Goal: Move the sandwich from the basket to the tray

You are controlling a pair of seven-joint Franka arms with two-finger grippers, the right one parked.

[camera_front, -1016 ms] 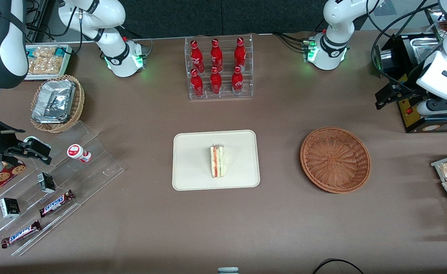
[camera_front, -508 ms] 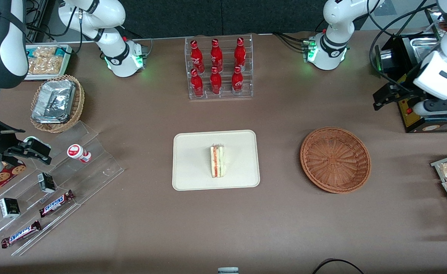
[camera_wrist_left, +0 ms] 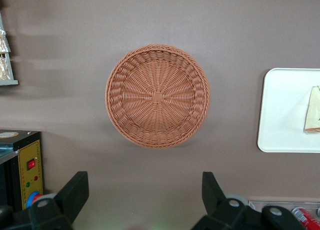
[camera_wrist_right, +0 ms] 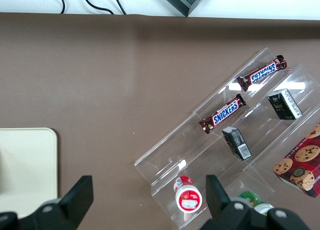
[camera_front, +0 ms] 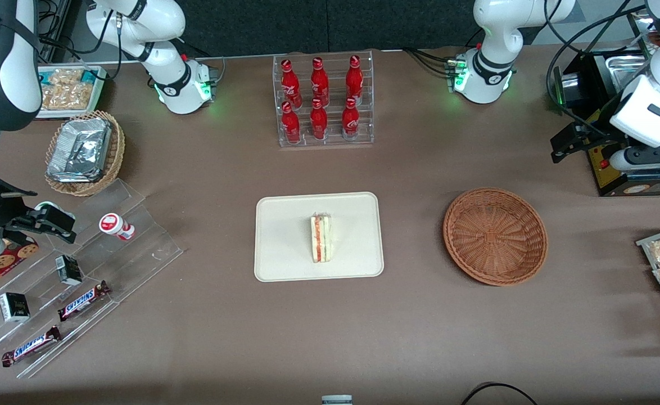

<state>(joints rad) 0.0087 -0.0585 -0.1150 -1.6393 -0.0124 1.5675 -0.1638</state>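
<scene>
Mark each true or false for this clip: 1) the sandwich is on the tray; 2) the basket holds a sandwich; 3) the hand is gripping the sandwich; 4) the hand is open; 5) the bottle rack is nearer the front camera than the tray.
1) True: the sandwich lies on the tray.
2) False: the basket is empty.
3) False: the hand holds nothing and hangs above the table toward the working arm's end, apart from the basket.
4) True: its fingers are spread wide.
5) False: the bottle rack is farther from that camera than the tray.
</scene>
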